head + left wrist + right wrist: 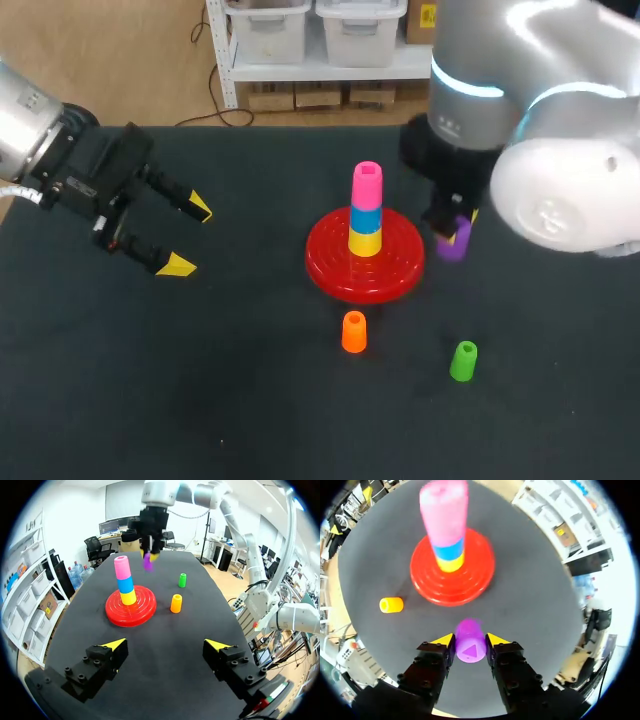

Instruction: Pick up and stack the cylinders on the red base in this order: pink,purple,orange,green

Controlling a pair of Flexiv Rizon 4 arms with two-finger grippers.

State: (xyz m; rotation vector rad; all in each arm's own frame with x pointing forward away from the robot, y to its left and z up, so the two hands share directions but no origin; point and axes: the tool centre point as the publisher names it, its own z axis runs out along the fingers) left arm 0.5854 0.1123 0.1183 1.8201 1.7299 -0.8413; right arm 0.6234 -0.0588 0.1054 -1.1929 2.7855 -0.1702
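Right claw (470, 642): clenched on purple cylinder (468, 634), one yellow tip on each side. This is plain in the right wrist view; in the head view the arm covers most of the grip. The cylinder is just beside the red base (395, 272), which carries yellow, blue and pink (367, 184). Left claw (189, 237): spread wide, holding nothing, well apart from the base. In front of the base, orange (354, 332) and green (464, 361) stand apart on open surface (200, 400).
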